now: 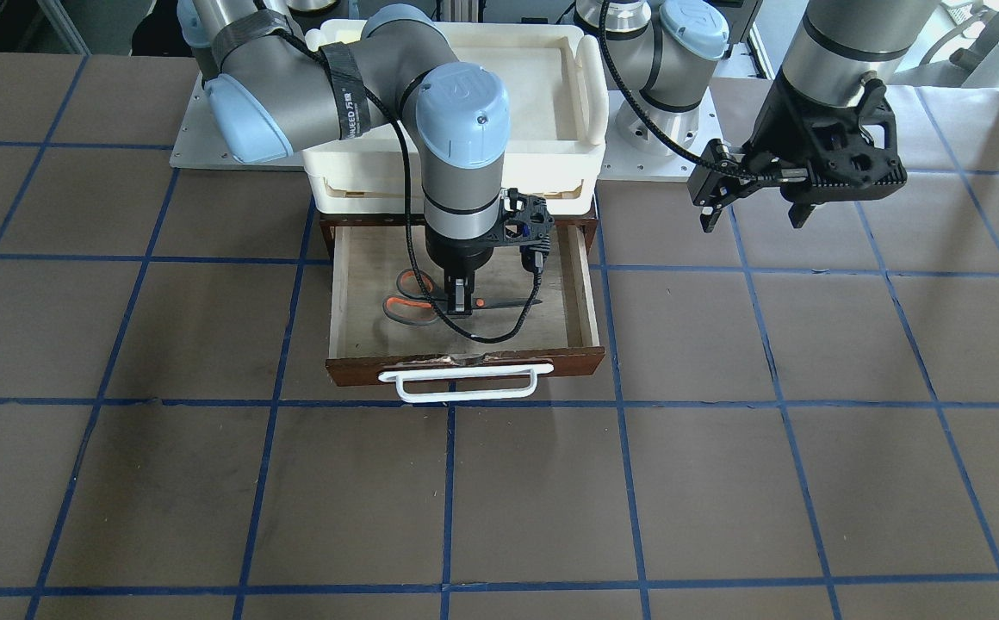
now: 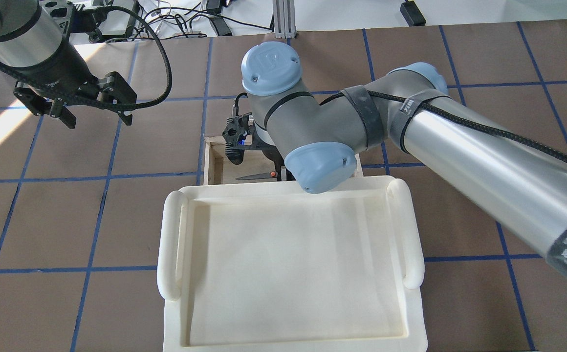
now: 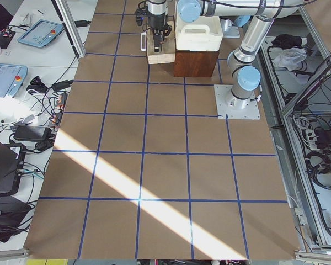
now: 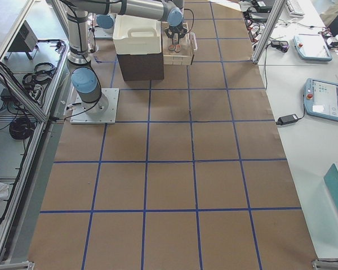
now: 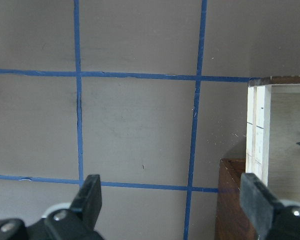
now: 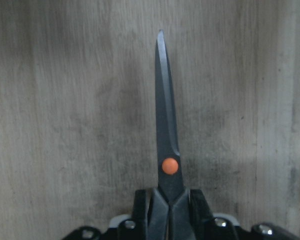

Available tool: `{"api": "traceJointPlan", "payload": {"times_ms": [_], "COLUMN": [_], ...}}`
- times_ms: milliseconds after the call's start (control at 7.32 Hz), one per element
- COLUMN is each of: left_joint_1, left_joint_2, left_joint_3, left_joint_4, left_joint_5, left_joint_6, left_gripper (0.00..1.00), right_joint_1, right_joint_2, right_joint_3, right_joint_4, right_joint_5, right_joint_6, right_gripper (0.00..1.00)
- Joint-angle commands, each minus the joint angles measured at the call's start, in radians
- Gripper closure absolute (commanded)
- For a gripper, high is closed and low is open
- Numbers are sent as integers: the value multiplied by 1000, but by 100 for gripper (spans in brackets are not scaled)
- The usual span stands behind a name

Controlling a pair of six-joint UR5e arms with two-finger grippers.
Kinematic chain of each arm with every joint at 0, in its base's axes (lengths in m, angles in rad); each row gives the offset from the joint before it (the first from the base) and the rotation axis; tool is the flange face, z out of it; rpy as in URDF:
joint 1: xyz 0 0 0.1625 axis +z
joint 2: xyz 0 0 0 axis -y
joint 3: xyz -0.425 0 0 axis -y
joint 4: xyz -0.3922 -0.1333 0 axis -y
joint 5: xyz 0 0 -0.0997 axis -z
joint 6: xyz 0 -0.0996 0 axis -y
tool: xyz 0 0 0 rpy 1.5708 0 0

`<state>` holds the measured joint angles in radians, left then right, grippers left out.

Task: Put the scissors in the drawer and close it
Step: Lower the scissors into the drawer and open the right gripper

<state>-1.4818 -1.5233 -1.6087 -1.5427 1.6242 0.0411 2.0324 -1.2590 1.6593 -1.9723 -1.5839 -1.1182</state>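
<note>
The drawer (image 1: 465, 365) stands pulled open toward the operators' side, with a white bar handle (image 1: 465, 384) and a pale plywood floor (image 6: 65, 100). The scissors (image 1: 409, 301) are inside it, orange-and-grey handles to the front view's left and dark blades (image 6: 166, 125) pointing right. My right gripper (image 1: 461, 297) reaches straight down into the drawer and is shut on the scissors near the orange pivot (image 6: 170, 165). I cannot tell whether they touch the floor. My left gripper (image 2: 95, 117) hangs open and empty above the table, beside the drawer's side wall (image 5: 257, 125).
A cream-white plastic tray (image 2: 171, 254) sits on top of the dark brown cabinet (image 3: 196, 63) that holds the drawer. My right arm's elbow (image 2: 320, 168) overhangs the tray's far rim. The brown table cover (image 1: 723, 482) has a blue tape grid.
</note>
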Motion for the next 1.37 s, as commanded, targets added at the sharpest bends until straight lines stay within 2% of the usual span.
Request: {"api": "traceJointPlan", "payload": {"times_ms": [0,137,1230], "left_joint_1": [0,2,2], "left_joint_2": [0,3,-29], "left_joint_3": [1,3,1], "left_joint_4": [6,4,1], "left_joint_5": [-3,-1,-4], "left_joint_6": [-3,-1,-6], "left_gripper": [0,0,0], "right_joint_1": [2,15,22], "right_joint_2": [10,22,35], "right_joint_3": [0,0,7], "right_joint_4": [-10,-38,-39], "right_joint_5": [2,2,1], "right_joint_6": [0,1,9], "right_gripper": [100,100,100]}}
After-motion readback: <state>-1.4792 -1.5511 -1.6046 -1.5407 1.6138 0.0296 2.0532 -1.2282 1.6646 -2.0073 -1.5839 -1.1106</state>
